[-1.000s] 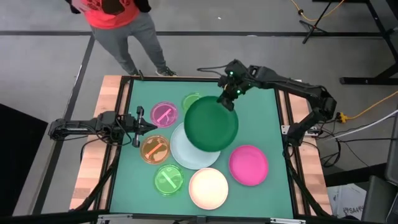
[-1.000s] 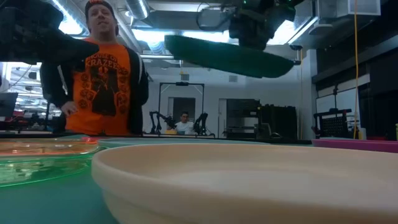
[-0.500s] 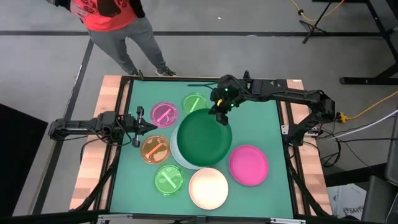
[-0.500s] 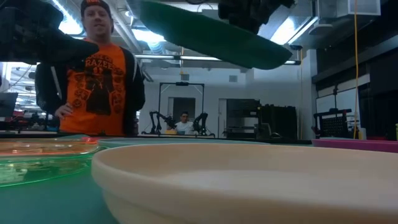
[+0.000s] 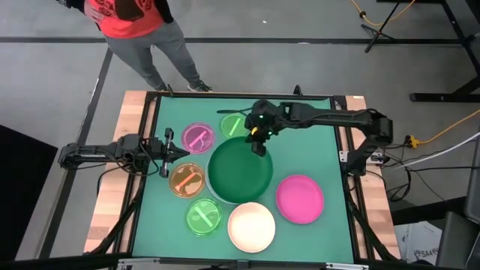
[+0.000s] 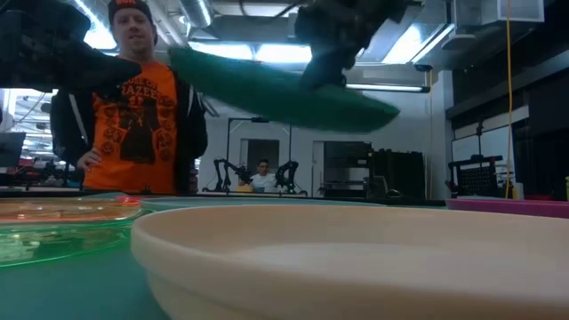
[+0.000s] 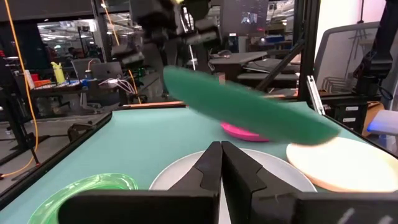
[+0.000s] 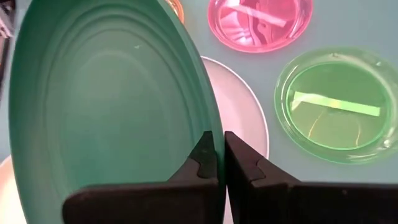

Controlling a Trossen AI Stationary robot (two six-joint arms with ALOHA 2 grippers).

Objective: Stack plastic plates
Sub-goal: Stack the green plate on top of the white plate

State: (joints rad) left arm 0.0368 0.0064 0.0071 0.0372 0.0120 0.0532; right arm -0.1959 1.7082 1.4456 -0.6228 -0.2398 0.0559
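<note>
My right gripper (image 5: 259, 142) is shut on the dark green plate (image 5: 240, 171), which hangs in the air over the pale blue-white plate (image 8: 239, 118) and hides most of it from above. The small pink (image 5: 197, 138), orange (image 5: 187, 179) and two lime green plates (image 5: 234, 124) (image 5: 203, 216) lie flat on the mat, as do the cream (image 5: 251, 226) and hot pink plates (image 5: 300, 199). My left gripper (image 5: 180, 152) waits shut at the table's left side, beside the small pink and orange plates. My right gripper pinches the dark green plate's rim (image 8: 208, 127) on its far side between the two fingers (image 8: 202, 158). It reaches in from the right side, slanting down. The plate is lifted clear and tilted (image 6: 276, 89), with its free side out toward the near left.
A person in an orange shirt (image 6: 133, 116) stands beyond the table's far left corner. A black metal frame edges the green mat. Bare mat shows at the far right corner (image 5: 311, 139).
My right gripper has carried the dark green plate toward the table's left and near edges. The plate, which covered only part of the pale blue-white plate a second ago, now hangs over nearly all of it. It has stayed tilted and clear of the table.
</note>
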